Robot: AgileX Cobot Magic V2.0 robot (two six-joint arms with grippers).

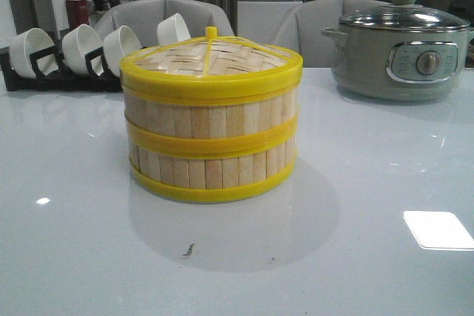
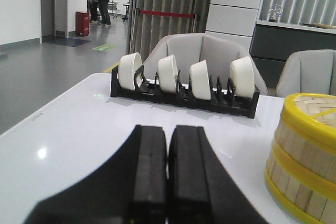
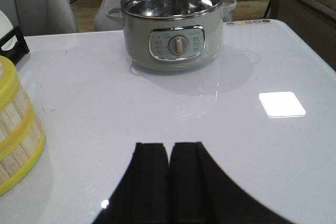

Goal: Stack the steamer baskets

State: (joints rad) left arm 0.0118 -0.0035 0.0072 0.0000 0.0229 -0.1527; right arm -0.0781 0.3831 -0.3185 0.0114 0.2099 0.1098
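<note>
Glossy white table (image 1: 385,183), grey chairs (image 1: 159,12) behind. From the left: bowl rack (image 1: 59,72), then the steamer baskets (image 1: 212,120) stacked upright mid-table, woven lid (image 1: 211,57) on top, electric pot (image 1: 400,49) right. Only the wrist views show the arms: left gripper (image 2: 167,177) and right gripper (image 3: 169,182), both pinched closed, empty.

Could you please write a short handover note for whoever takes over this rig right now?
Left end effector: shut, holding nothing, above the table near the bowl rack.
Right end effector: shut, holding nothing, facing the electric pot.
Steamer baskets: stacked one on the other mid-table, rims lined up, woven lid on top.
Done: the stack looks complete and stands level.
Left: nothing obvious; perhaps just confirm the lid sits flush, and keep both arms away from the stack.
</note>
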